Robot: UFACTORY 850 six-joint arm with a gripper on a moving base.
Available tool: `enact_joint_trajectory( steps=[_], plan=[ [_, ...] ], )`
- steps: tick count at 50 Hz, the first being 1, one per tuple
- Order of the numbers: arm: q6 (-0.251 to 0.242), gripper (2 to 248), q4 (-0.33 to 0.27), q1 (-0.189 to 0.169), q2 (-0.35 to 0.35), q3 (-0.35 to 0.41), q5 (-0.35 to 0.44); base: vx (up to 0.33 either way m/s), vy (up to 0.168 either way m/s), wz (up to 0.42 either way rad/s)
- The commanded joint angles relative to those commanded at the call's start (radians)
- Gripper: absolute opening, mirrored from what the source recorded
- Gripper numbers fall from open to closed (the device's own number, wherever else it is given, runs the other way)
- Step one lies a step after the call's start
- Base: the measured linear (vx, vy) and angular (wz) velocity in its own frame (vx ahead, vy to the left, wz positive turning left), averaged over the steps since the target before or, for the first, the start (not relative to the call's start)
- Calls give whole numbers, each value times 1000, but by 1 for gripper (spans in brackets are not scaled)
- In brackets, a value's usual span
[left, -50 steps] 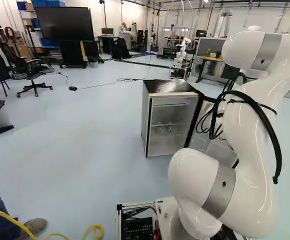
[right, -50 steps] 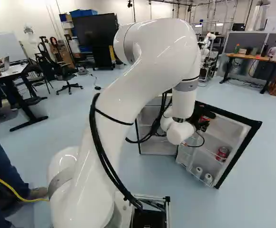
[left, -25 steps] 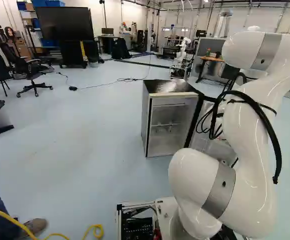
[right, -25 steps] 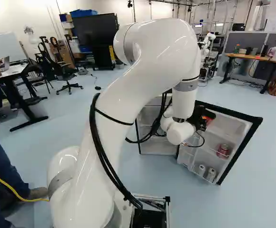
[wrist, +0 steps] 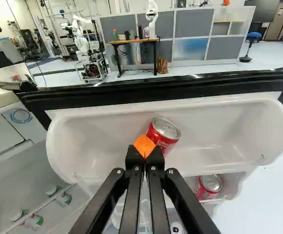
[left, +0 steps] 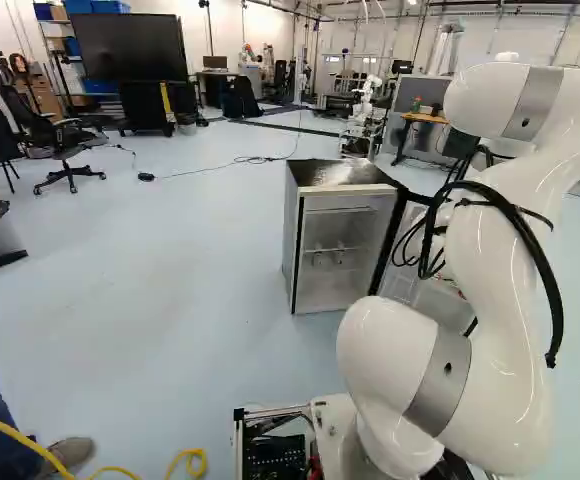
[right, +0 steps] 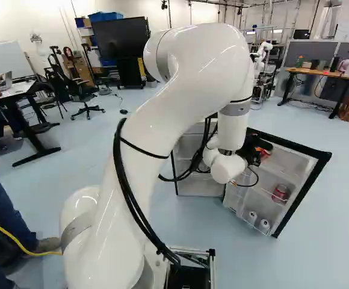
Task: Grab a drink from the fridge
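The pale cans (right: 264, 226) low in the white fridge door (right: 296, 164) have shifted slightly; my black two-fingered tool (wrist: 144, 146), closed and empty, must open for the red metal can (wrist: 165, 131).

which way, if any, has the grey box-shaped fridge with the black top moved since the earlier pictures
No: in the left base view, the fridge stands where it did relative to the large black screen.
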Motion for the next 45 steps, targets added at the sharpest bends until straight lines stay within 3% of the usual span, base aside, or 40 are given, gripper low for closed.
enact_joint_trajectory(
  steps=[3, 4, 8, 9, 13, 14, 18, 19, 24, 25, 29, 30, 34, 35, 45],
  plan=[
    [0, 26, 0, 0, 3, 4, 0, 0, 0, 0],
    [0, 55, 0, -1, 4, 5, 0, 0, 0, 0],
    [0, 55, 0, -1, 8, 11, 0, 0, 0, 0],
    [0, 88, 0, -2, 9, 13, 0, 0, 0, 0],
    [0, 88, 0, -2, 13, 19, 0, 0, 0, 0],
    [0, 123, 0, -3, 14, 21, 0, 0, 0, 0],
    [0, 123, 0, -4, 18, 27, 0, 0, 0, 0],
    [0, 160, 0, -4, 19, 29, 0, 0, 0, 0],
    [0, 160, 0, -5, 25, 38, 0, 0, 0, 0],
    [0, 197, 0, -5, 26, 40, 0, 0, 0, 0],
    [0, 197, 0, -7, 31, 47, 0, 0, 0, 0],
    [0, 234, 0, -7, 32, 49, 0, 0, 0, 0],
    [0, 234, 0, -8, 37, 56, 0, 0, 0, 0],
    [0, 247, 0, -8, 38, 58, 0, 0, 0, 0],
    [0, 247, 0, -12, 51, 76, 0, 0, 0, 0]
  ],
)
